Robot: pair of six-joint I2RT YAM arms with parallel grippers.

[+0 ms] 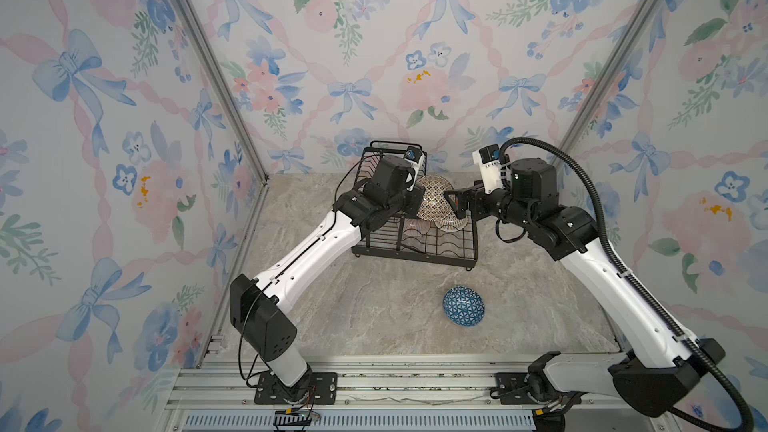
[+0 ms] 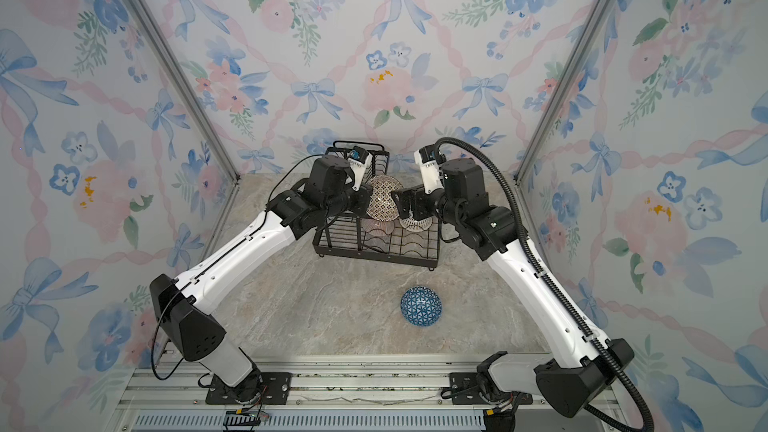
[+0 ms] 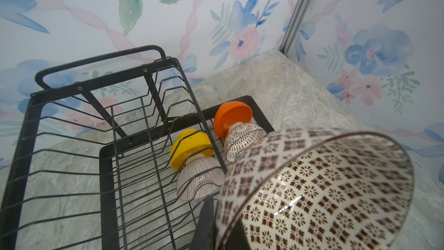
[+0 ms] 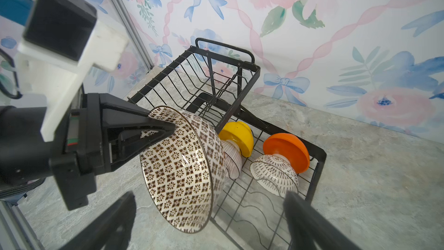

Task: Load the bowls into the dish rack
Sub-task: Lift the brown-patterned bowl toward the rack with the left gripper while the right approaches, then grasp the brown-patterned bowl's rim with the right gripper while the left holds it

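The mosaic bowl (image 4: 182,171) (tilted) — pinched by left end effector (image 4: 168,127), above dish rack (image 4: 251,67).

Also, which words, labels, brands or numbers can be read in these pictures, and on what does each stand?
None can be read.
Blue patch on the left wrist camera: too small to read.
White mark on the right arm: too small to read.
The patterned bowl and the rack: no writing.
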